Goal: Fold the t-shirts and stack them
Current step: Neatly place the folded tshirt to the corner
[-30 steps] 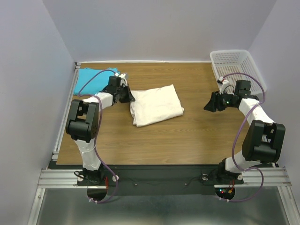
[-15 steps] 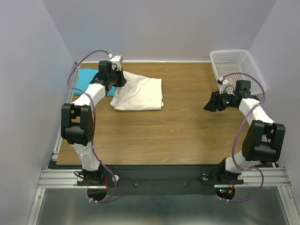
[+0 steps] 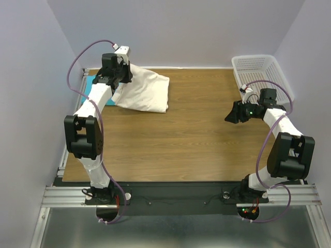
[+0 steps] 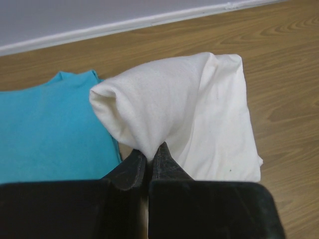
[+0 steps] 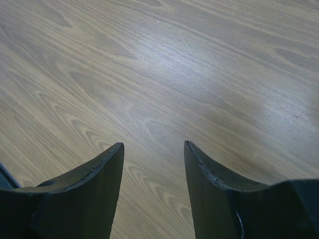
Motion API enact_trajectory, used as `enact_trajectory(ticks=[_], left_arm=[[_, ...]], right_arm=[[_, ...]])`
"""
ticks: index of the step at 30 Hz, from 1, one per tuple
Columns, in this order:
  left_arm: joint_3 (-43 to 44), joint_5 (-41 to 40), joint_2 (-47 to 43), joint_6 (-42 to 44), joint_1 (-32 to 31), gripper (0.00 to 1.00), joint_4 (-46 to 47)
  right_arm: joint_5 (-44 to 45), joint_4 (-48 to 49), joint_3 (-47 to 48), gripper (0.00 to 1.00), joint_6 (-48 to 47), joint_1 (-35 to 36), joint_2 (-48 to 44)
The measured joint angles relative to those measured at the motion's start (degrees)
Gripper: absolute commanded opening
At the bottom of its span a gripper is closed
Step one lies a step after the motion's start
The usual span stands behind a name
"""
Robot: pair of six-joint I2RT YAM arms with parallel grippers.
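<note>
Pale lavender-grey walls close the scene in on three sides: back wall [image 3: 176, 31], left wall [image 3: 26, 103], right wall [image 3: 315, 51]. A white strip [image 3: 181, 67] runs where the back wall meets the wooden table [image 3: 196, 144]. An aluminium rail [image 3: 71, 129] lines the table's left edge. Soft, even light lays a pale sheen on the grain. Below the near edge there's grey sheet metal [image 3: 176, 232].

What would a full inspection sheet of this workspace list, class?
Surface: wooden table, bare in the middle.
Job's things: cream shirt, folded, one end raised; blue shirt flat at far left.
Clutter: white basket, far right corner.
Jaws: left jaws shut on the cream shirt; right jaws open over bare wood.
Cables: purple cables loop along both arms.
Surroundings: plain pale walls.
</note>
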Motion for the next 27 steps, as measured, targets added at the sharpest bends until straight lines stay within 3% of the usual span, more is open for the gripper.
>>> enact_trajectory(ticks=[27], left_arm=[[13.4,-2.0,5.5,2.7,9.0,0.00,-8.6]], right_arm=[[-0.2,0.0,0.0,0.57,0.2,0.0,0.0]])
